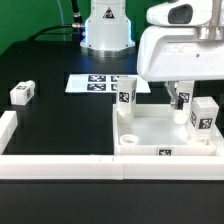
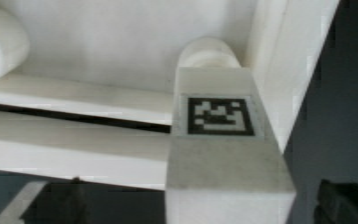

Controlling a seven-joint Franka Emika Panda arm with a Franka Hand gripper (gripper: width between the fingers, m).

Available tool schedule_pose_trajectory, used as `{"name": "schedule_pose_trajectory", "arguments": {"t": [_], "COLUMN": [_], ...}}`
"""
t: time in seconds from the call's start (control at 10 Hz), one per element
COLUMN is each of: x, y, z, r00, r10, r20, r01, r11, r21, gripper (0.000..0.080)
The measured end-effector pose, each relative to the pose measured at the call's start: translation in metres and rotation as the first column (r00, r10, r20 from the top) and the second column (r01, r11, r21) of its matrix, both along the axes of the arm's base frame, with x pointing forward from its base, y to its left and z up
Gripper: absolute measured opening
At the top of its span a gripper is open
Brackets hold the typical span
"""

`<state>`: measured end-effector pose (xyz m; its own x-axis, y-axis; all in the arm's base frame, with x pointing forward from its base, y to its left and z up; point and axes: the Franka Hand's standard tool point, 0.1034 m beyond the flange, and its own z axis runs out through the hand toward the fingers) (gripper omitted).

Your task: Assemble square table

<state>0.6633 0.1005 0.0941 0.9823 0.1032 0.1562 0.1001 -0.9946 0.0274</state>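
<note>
The white square tabletop (image 1: 160,135) lies tray-like at the exterior view's right, with a round corner socket (image 2: 5,50) showing in the wrist view. One tagged white leg (image 1: 126,95) stands at its far left corner. A second leg (image 1: 203,115) stands at its right side. A third leg (image 1: 22,93) lies apart on the black table at the exterior view's left. My gripper (image 1: 180,98) hangs over the tabletop's right part. In the wrist view my gripper (image 2: 194,205) is open, and a tagged leg (image 2: 220,115) runs between its dark fingers (image 2: 48,200) without being clamped.
The marker board (image 1: 98,83) lies behind the tabletop near the robot's base (image 1: 105,30). Long white border walls run along the front (image 1: 60,166) and the left (image 1: 8,130) of the black table.
</note>
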Motion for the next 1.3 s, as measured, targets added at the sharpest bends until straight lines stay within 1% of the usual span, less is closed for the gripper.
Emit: {"name": "schedule_pose_trajectory", "arguments": {"t": [0.4, 0.6, 0.7, 0.8, 1.1, 1.2, 1.3], "x": [-0.0013, -0.0013, -0.0012, -0.0013, -0.0013, -0.0014, -0.0025], "y": [0.0, -0.0003, -0.0002, -0.0004, -0.0003, -0.0002, 0.0005], "z": [-0.0052, -0.0059, -0.0058, -0.0058, -0.0059, -0.0059, -0.0064], "r00": [1.0, 1.0, 1.0, 1.0, 1.0, 0.998, 0.981], "r10": [0.002, 0.002, 0.003, 0.002, -0.021, -0.056, -0.195], "r20": [-0.005, -0.005, -0.004, -0.004, -0.004, -0.004, -0.006], "r01": [-0.002, -0.002, -0.003, -0.002, 0.021, 0.056, 0.195], "r11": [1.0, 1.0, 1.0, 1.0, 1.0, 0.998, 0.98], "r21": [-0.002, -0.003, -0.003, -0.003, 0.001, 0.007, 0.035], "gripper": [0.0649, 0.039, 0.039, 0.029, 0.029, 0.029, 0.029]}}
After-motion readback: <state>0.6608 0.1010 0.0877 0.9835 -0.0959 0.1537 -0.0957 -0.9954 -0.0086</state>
